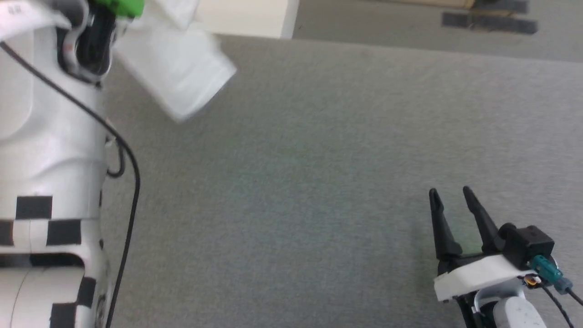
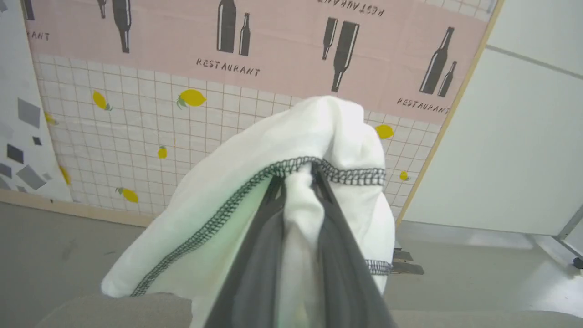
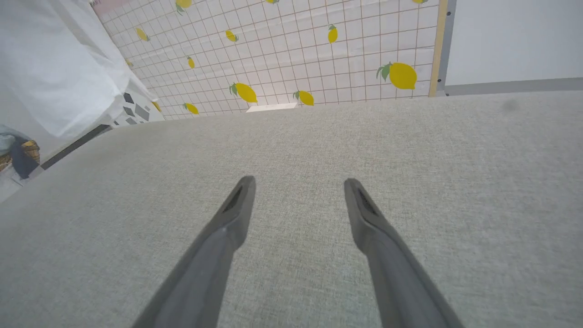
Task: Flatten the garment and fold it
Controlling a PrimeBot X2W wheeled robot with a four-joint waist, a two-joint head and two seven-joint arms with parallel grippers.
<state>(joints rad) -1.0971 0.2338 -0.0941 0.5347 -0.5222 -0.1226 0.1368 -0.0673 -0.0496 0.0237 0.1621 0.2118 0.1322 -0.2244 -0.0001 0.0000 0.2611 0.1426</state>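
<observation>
At 11 o'clock over the worktop [image 1: 296, 182], left tool [image 2: 298, 176] clenches the bunched garment [image 2: 328, 132], held aloft. Right tool [image 1: 453, 196] released, 4 o'clock. Judgement: lower slowly, drag hem outward to spread.

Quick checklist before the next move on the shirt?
1. Left end effector grip on the shirt: ok, shut on a fold at the stitched hem.
2. Right end effector free: ok, open, nothing between its fingers.
3. Shirt flattened: not ok, bunched and hanging from the grip.
4. Shirt's lower edge off the table: cannot tell.
5. Free corner for the right end effector to take: cannot tell, the shirt is blurred in the head view.
</observation>
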